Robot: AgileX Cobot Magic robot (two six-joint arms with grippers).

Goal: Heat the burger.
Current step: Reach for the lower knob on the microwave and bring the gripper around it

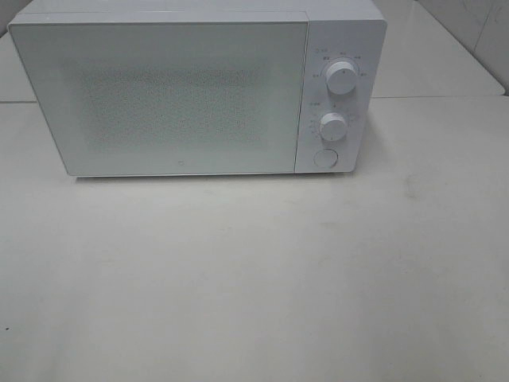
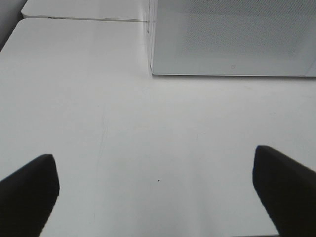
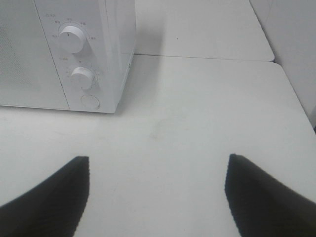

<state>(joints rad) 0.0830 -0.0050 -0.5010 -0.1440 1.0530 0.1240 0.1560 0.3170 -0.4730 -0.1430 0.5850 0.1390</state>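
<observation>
The burger is out of view in every frame. A white microwave (image 1: 159,95) stands at the back of the table with its door closed; nothing shows through the speckled window. My left gripper (image 2: 155,197) hangs open over bare table in front of the microwave (image 2: 232,34), its dark fingers (image 2: 27,192) wide apart with nothing between them. My right gripper (image 3: 158,197) is also open and empty, in front of and to the right of the microwave's control panel (image 3: 79,59). Neither gripper shows in the exterior high view.
The control panel has an upper knob (image 1: 340,77), a lower knob (image 1: 334,126) and a round button (image 1: 324,157). The white table (image 1: 254,278) extends in front. A seam joins a second tabletop (image 3: 197,29) behind.
</observation>
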